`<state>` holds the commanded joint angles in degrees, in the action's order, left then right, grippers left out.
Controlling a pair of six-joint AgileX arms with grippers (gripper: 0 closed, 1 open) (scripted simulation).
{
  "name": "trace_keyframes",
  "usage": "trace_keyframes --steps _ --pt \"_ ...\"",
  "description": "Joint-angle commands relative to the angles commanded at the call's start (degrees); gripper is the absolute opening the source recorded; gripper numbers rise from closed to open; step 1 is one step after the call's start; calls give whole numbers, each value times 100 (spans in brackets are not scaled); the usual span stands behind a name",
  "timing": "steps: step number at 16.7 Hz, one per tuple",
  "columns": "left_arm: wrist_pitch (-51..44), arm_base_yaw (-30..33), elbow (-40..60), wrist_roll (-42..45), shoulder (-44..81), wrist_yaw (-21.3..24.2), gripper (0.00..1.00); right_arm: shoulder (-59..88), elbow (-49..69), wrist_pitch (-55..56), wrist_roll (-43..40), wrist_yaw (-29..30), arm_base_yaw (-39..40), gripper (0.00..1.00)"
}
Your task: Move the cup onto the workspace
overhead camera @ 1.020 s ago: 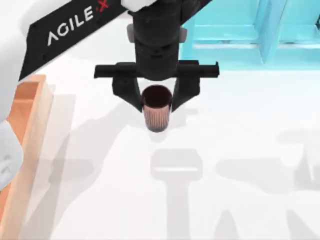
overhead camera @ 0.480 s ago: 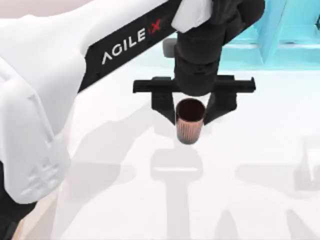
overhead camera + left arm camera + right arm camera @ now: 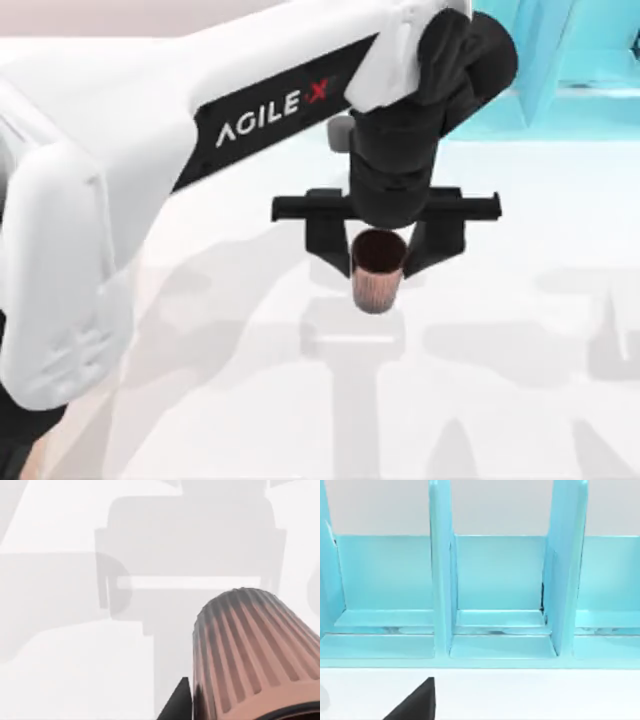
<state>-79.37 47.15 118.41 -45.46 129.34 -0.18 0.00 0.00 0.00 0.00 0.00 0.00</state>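
The cup (image 3: 378,272), a small reddish-brown ribbed tumbler with a dark inside, hangs upright between the black fingers of my left gripper (image 3: 381,256), which is shut on it. It is held over the middle of the white workspace (image 3: 500,400), with its shadow on the surface below. In the left wrist view the cup (image 3: 255,650) sits close up beside one dark finger (image 3: 177,707), above the bare white workspace (image 3: 75,630). My right arm is parked facing the shelf; one dark finger (image 3: 415,702) pokes into the right wrist view.
A light-blue shelf unit (image 3: 560,60) stands at the back right of the table; its open compartments (image 3: 500,580) face the right wrist camera. The big white left arm (image 3: 120,180) reaches across the left half of the top view.
The left arm has carried the cup to the right, then a little toward the front of the table. The grip on the cup is unchanged.
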Motion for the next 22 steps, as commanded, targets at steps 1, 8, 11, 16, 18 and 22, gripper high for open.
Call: trace_keyframes --steps 1,8,11,16,18,22 --pt "175 1 -195 0 -19 0 0 0 0 0 0 0 0 100" --pt "582 3 -646 -2 -60 -1 0 0 0 0 0 0 0 100" --pt "582 3 -646 -2 -60 -1 23 0 0 0 0 0 0 100" --pt "582 3 -646 -2 -60 -1 60 0 0 0 0 0 0 100" --pt "582 3 -646 -2 -60 -1 75 0 0 0 0 0 0 100" --pt "582 3 -646 -2 -60 -1 100 0 0 0 0 0 0 100"
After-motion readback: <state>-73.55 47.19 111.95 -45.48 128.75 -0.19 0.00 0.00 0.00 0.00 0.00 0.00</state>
